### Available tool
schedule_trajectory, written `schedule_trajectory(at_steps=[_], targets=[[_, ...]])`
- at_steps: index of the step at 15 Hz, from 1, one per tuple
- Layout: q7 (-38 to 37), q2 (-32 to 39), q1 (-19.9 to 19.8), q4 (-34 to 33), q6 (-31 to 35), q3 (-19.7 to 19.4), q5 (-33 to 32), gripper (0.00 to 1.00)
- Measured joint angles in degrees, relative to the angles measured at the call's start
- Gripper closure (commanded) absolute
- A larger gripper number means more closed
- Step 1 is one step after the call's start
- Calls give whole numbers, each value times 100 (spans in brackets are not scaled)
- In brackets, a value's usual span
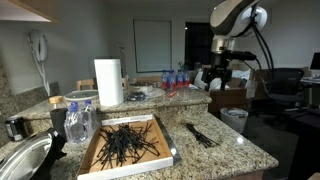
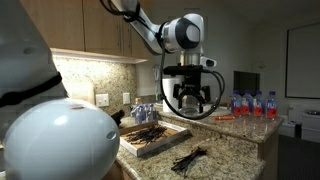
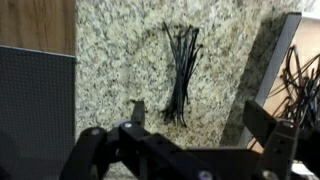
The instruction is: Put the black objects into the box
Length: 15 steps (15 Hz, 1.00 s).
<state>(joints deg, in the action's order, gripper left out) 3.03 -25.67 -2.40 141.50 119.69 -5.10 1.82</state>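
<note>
A bundle of black zip ties (image 1: 203, 134) lies on the granite counter beside the box, and shows in both exterior views (image 2: 190, 157). In the wrist view the bundle (image 3: 180, 75) lies lengthwise below the camera. The shallow cardboard box (image 1: 120, 172) holds a pile of black ties; it also shows in an exterior view (image 2: 152, 147) and at the right edge of the wrist view (image 3: 275, 60). My gripper (image 1: 220, 75) (image 2: 192, 100) hangs open and empty well above the counter. In the wrist view the gripper (image 3: 200, 110) has its fingers spread either side of the bundle's near end.
A paper towel roll (image 1: 109, 82) stands behind the box. Water bottles (image 1: 175, 78) (image 2: 255, 103) line the far counter. A metal bowl (image 1: 20, 160) and clear plastic containers (image 1: 78, 120) sit beside the box. A white bin (image 1: 235, 118) stands past the counter edge.
</note>
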Motion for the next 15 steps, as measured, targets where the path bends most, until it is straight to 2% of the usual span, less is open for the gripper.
schedule_trajectory(at_steps=[3, 7, 9, 15], targets=[[-747, 996, 13, -578, 740, 354, -27, 0], [-1368, 2165, 9, -1124, 842, 414, -166, 0], [-1470, 2421, -13, -1224, 839, 393, -229, 0], [-1468, 2509, 35, -1236, 840, 413, -201, 0]])
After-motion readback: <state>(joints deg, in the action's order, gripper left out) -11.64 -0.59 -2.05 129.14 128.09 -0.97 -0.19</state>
